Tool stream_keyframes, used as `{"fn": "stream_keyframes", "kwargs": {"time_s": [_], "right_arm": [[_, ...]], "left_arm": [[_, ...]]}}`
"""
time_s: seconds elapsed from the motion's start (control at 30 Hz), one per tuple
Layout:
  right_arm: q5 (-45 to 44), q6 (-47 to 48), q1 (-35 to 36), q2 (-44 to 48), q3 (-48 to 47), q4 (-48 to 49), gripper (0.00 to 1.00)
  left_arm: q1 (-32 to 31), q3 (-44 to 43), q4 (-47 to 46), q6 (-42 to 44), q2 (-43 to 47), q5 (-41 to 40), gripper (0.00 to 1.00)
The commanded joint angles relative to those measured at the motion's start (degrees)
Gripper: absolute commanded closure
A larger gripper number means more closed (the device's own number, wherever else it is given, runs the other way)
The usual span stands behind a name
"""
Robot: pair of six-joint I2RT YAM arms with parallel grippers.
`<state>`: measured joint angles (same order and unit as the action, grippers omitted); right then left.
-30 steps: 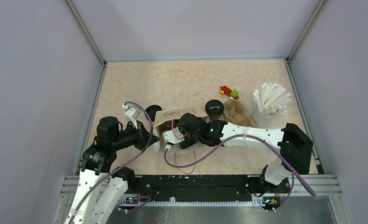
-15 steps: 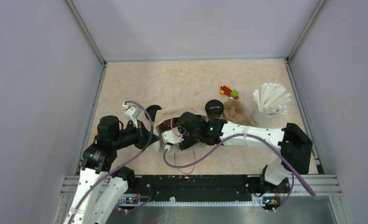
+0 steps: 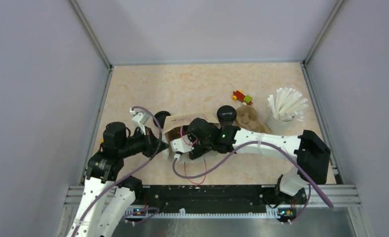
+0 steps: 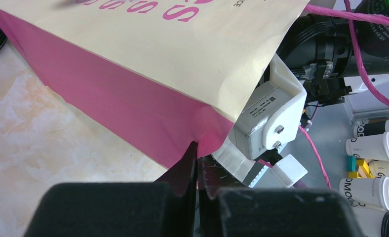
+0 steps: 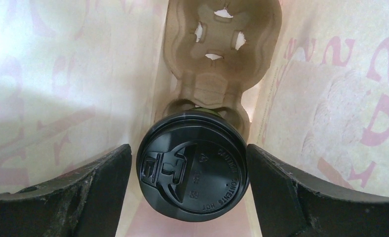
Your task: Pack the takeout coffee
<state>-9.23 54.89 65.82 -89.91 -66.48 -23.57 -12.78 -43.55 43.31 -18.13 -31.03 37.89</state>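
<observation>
Cup (image 5: 192, 170) seated in carrier (image 5: 222, 54) inside bag (image 4: 133, 59).
Right gripper (image 5: 188, 154) just let go, jaws wide; left gripper (image 4: 196, 153) pinches bag edge.

White links (image 3: 274, 142), black joints (image 3: 114, 134), purple cables (image 4: 330, 12); left tool (image 4: 197, 163) black.

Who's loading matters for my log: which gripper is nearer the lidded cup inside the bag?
Right. The right gripper straddles the cup inside the paper bag; the left gripper pinches its edge outside.

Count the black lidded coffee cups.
2. One cup sits in the carrier inside the bag, between the right jaws; another cup stands beside an empty carrier. A dark round thing beside the bag may be a third.
</observation>
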Motion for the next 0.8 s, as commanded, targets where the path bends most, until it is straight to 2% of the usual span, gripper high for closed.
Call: {"fn": "stream_keyframes", "kwargs": {"time_s": [0.0,0.3,0.4,0.6,0.77], "right_arm": [[2.1,-0.9,-0.6,2.7,-2.9,1.3,0.18],[1.5,-1.9,-0.6,3.8,-3.2,0.6,0.21],[0.9,-2.9,-0.7,5.0,-2.9,2.0,0.15],[1.5,-2.9,-0.8,6.5,-3.4,0.4,0.14],[2.0,-3.3,-0.8,7.6,-3.3,-0.7,0.23]], "left_arm": [[0.2,-1.3,-2.5,-0.4,-0.5,0.4,0.98],[0.2,-1.6,-2.3,-0.1,-0.6,0.7,0.98],[0.2,-1.6,-2.1,0.1,-0.7,0.7,0.98],[0.2,-1.6,-2.1,0.2,-0.7,0.9,0.98],[0.2,-1.7,-2.2,0.2,-0.6,1.0,0.98]]}}
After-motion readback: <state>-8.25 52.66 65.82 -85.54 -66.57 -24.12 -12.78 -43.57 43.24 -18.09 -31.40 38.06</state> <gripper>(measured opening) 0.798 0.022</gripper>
